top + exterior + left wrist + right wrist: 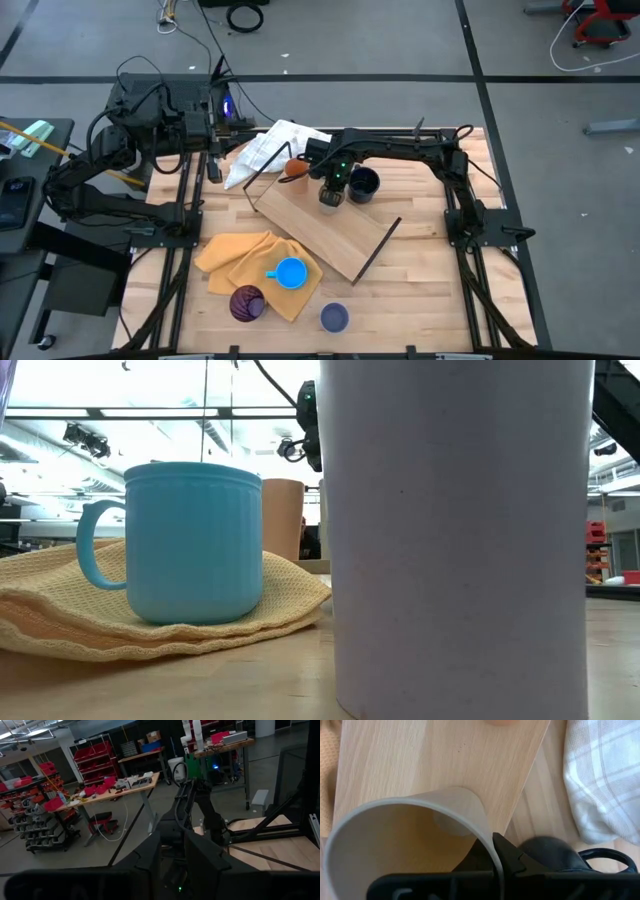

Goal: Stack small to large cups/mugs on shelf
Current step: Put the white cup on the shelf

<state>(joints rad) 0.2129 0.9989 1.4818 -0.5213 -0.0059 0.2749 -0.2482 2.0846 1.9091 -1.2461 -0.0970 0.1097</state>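
Note:
My right gripper is shut on the tan cup above the far part of the light-wood shelf. The dark navy mug stands just right of it, and the orange cup is at the shelf's far corner. The bright blue mug rests on the yellow cloth. The dark purple cup and the pale lavender-blue cup stand near the table's front edge. My left arm waits at the far left. My right gripper holds the tan cup by its rim, one finger inside the cup and one finger outside. It comes from above, pointing down. The cup is upright, mouth up, over the shelf board; I cannot tell whether its base touches the board.
A white checked cloth lies bunched at the far side, left of the orange cup. The shelf's black wire legs stick out at its right end. Bare table lies at the front right. In the low view the lavender-blue cup blocks much of the scene.

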